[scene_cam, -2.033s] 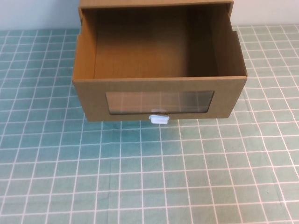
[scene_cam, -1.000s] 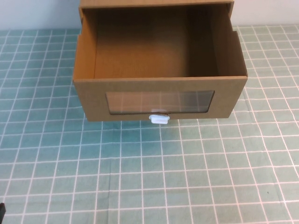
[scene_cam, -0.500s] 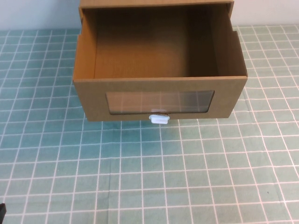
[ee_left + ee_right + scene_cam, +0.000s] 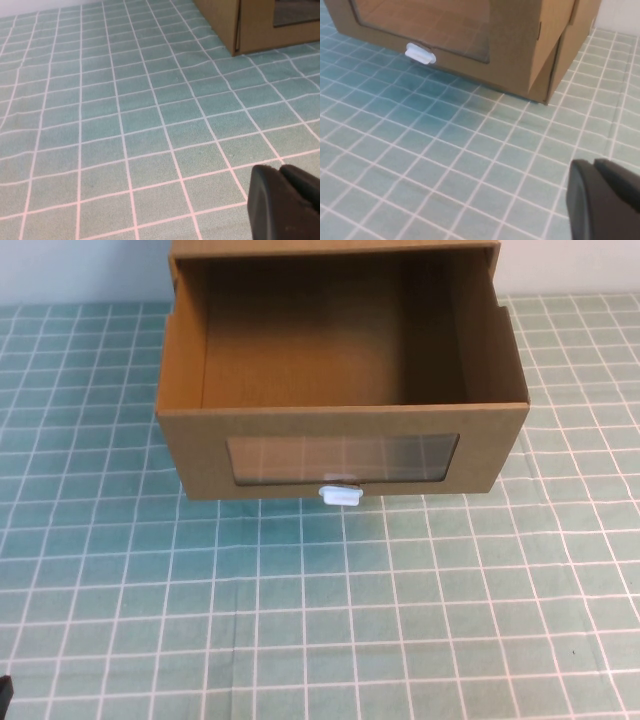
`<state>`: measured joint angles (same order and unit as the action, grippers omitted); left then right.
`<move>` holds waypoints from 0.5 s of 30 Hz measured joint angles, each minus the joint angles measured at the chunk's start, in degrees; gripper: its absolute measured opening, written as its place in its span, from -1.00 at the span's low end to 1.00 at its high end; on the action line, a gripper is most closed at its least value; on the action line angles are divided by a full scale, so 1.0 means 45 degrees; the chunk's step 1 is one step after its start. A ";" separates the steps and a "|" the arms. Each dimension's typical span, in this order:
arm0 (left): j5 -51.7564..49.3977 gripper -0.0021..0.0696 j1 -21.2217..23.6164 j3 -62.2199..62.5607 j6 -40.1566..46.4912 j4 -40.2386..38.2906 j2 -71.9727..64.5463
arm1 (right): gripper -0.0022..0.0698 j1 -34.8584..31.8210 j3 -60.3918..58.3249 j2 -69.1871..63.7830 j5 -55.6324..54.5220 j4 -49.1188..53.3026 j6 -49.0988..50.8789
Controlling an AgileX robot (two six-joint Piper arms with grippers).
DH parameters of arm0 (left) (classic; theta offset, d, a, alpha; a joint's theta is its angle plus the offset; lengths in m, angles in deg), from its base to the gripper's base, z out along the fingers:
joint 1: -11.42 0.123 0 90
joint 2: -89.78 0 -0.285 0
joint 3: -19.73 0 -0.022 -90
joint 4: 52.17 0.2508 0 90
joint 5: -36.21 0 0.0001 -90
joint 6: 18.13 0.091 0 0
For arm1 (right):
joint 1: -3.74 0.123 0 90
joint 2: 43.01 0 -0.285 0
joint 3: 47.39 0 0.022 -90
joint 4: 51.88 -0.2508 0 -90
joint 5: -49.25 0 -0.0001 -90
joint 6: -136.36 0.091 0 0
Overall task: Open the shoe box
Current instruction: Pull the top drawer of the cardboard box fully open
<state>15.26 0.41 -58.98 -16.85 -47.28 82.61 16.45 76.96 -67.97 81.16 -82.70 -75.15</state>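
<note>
A green gridded surface (image 4: 300, 620) is recorded. The shoe box (image 4: 340, 445) is set at the far middle, its drawer standing out toward the robot and its white pull tab (image 4: 341, 494) on the near face. The left tool (image 4: 280, 176) and the right tool (image 4: 595, 169) are parked near the robot, both closed and empty, with the box lying ahead of them. The tab is judged nearer the right tool.

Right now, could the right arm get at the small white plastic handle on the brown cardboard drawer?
Probably yes: only bare green checked cloth lies between the shut right gripper, in front of the drawer, and the white handle. The left gripper sits at the table's near-left corner.
</note>
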 joint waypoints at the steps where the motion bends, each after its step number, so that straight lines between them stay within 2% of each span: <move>1: 0.0000 -0.96 0.0000 0.0000 0.0000 0.0000 0.0000 | -0.98 0.0000 -0.0005 0.0086 0.0027 0.0194 0.0000; 5: 0.0000 -0.96 0.0000 0.0000 0.0000 0.0000 0.0000 | -0.98 -0.0290 -0.0367 0.1085 -0.0006 0.1239 0.0707; 15: 0.0000 -0.96 0.0000 0.0000 0.0000 0.0000 0.0000 | -0.98 -0.0895 -0.2356 0.3264 -0.0956 0.4515 0.5674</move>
<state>15.26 0.41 -58.98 -16.85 -47.28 82.61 12.42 66.36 -53.28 76.86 -62.38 -49.62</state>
